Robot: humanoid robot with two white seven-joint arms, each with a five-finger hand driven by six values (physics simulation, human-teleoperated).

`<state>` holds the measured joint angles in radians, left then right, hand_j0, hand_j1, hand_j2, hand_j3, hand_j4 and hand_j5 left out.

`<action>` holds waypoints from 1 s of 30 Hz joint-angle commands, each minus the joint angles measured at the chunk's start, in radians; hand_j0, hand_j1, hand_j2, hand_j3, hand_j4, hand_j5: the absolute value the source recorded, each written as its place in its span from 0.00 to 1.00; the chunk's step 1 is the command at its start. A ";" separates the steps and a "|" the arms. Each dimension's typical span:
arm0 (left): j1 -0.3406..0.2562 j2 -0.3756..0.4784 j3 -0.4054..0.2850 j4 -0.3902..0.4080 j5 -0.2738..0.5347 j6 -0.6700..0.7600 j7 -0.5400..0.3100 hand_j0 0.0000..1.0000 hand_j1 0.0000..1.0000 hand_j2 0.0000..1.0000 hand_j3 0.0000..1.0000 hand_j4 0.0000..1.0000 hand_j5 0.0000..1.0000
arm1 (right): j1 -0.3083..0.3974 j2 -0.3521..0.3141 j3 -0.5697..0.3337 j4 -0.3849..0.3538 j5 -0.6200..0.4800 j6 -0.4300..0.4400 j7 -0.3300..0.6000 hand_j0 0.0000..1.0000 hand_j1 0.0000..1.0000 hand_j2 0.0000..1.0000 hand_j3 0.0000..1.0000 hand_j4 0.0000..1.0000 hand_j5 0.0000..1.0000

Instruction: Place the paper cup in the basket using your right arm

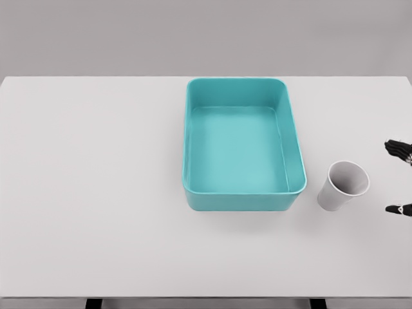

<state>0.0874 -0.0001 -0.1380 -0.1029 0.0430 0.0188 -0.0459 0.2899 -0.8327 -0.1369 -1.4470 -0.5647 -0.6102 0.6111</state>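
Note:
A white paper cup (343,185) stands upright on the table, just right of the teal basket (243,190), a short gap between them. The basket is a rectangular tub with nothing inside. My right hand (399,179) shows only as dark fingertips (398,149) at the right edge, spread apart and holding nothing, a short way right of the cup and not touching it. The rest of that arm is out of frame. The left arm is not visible.
The white table (96,193) spans the whole view, with its front edge near the bottom and its back edge against a grey wall.

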 commanded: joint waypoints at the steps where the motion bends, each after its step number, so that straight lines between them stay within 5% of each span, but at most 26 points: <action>1: 0.000 0.000 0.000 0.000 0.000 0.001 0.000 1.00 1.00 1.00 1.00 1.00 1.00 | 0.000 0.046 0.033 0.043 -0.011 0.009 0.000 1.00 1.00 1.00 1.00 1.00 1.00; 5: 0.000 0.000 0.000 0.000 0.000 0.001 0.000 1.00 1.00 1.00 1.00 1.00 1.00 | -0.025 0.122 0.065 0.092 -0.011 0.049 0.000 1.00 1.00 1.00 1.00 1.00 1.00; 30: 0.000 0.000 0.000 0.000 0.000 0.000 0.000 1.00 1.00 1.00 1.00 1.00 1.00 | -0.109 0.199 0.132 0.074 -0.004 0.185 0.000 1.00 1.00 1.00 1.00 1.00 1.00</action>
<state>0.0874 -0.0001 -0.1381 -0.1029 0.0430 0.0190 -0.0459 0.1810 -0.6376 -0.0148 -1.3748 -0.5651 -0.4316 0.6109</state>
